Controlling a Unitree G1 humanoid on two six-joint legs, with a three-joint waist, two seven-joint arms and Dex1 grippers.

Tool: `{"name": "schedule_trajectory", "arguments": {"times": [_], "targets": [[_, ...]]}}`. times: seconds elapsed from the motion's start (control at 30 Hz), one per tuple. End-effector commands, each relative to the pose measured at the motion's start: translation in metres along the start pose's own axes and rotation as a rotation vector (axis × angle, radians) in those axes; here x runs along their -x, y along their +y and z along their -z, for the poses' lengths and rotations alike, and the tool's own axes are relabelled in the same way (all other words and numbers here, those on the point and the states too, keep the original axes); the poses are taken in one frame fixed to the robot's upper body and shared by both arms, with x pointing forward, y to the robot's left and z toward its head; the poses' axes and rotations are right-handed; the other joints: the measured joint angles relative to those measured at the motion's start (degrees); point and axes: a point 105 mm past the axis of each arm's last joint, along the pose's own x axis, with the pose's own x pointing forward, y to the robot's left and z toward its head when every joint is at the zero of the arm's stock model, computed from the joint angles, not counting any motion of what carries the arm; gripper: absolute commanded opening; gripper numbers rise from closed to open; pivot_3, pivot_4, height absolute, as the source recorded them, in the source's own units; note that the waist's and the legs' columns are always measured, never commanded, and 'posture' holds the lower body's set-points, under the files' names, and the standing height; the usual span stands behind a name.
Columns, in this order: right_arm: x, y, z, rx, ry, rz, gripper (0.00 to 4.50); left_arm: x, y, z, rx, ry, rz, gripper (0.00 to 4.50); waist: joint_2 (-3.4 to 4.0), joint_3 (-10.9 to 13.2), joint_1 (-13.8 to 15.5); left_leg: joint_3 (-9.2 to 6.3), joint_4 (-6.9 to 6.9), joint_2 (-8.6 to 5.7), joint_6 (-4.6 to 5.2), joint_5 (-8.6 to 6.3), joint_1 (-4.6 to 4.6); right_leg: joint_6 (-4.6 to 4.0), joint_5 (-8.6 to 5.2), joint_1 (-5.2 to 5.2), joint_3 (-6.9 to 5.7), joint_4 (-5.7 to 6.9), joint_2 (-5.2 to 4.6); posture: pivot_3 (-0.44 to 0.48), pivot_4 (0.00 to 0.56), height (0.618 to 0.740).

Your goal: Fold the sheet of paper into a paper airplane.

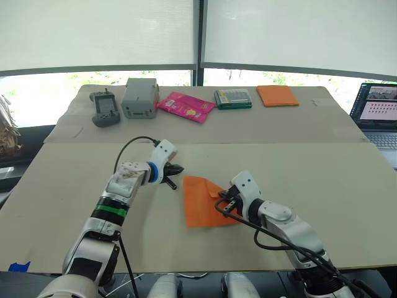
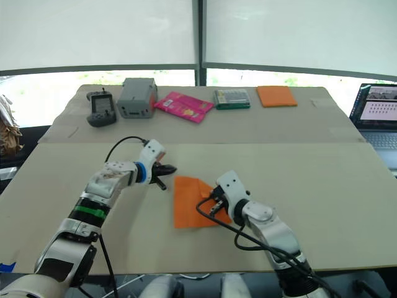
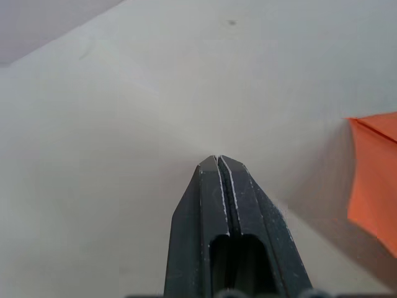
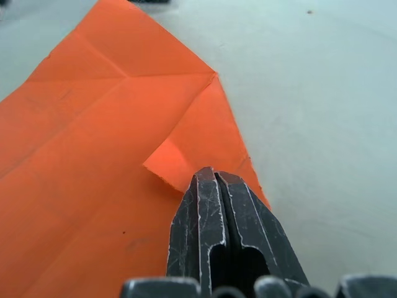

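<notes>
Beige board forms the table (image 1: 322,186), two panels butted together with a seam across the middle. Along the far panel, left to right: a grey handset (image 1: 105,108), a grey box (image 1: 140,97), a pink packet (image 1: 185,106), a green-edged case (image 1: 232,98) and an orange pad (image 1: 277,95). A laptop (image 1: 378,115) sits at the far right edge.

On the near panel, the left gripper (image 1: 174,170) is just off the paper's left corner, not touching it. Its fingers (image 3: 218,205) are pressed together with nothing between them.

The paper (image 1: 200,205) lies flat near the middle of the near panel, between the two grippers. It shows crease lines, and its right corner is folded inward as a triangular flap (image 4: 214,133), with a small tip turned up at the flap's end.

The right gripper (image 1: 224,202) sits on the paper's right side. Its fingers (image 4: 214,217) are pressed together, with the tips at the flap's turned-up tip; whether paper is pinched cannot be told.
</notes>
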Motion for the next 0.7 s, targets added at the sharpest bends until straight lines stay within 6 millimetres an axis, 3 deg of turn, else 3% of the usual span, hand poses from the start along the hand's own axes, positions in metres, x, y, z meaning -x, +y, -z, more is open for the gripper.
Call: {"name": "schedule_trajectory", "arguments": {"times": [0.03, 0.17, 0.37, 0.57, 0.7], "targets": [[-0.004, 0.005, 0.012, 0.004, 0.047, -0.024, 0.02, 0.020, -0.004, -0.030, 0.029, -0.120, 0.026, 0.00, -0.01, 0.0, 0.1, 0.00, 0.00, 0.00, 0.00, 0.00, -0.01, 0.00, 0.00, 0.00, 0.00, -0.01, -0.01, 0.000, 0.150, 0.740], [-0.006, 0.007, 0.011, 0.026, 0.047, -0.043, 0.02, 0.035, -0.016, -0.022, 0.083, -0.096, 0.062, 0.00, 0.00, 0.0, 0.0, 0.00, -0.01, 0.00, -0.01, -0.01, 0.00, 0.00, 0.00, 0.00, 0.02, -0.01, -0.03, 0.000, 0.150, 0.740], [-0.009, 0.013, 0.008, 0.037, 0.036, -0.078, 0.00, 0.049, -0.028, -0.006, 0.194, -0.072, 0.038, 1.89, 0.00, 0.0, -0.1, -0.02, -0.04, 0.04, -0.05, -0.03, 0.01, 0.00, 0.00, -0.03, 0.03, -0.01, 0.00, 0.000, 0.150, 0.740], [-0.011, 0.016, 0.008, 0.043, 0.036, -0.092, 0.00, 0.046, -0.039, 0.004, 0.300, -0.048, 0.013, 3.91, 0.00, 0.0, 0.0, -0.04, -0.04, 0.01, -0.07, -0.04, 0.01, -0.01, 0.00, -0.02, 0.03, -0.02, -0.03, 0.000, 0.150, 0.740], [-0.012, 0.016, 0.008, 0.058, 0.037, -0.094, 0.00, 0.038, -0.050, 0.009, 0.343, -0.035, 0.032, 3.91, -0.01, 0.0, 0.1, -0.05, -0.04, 0.01, -0.10, -0.05, 0.01, -0.02, 0.01, -0.03, 0.03, -0.02, -0.01, 0.000, 0.150, 0.740]]}}
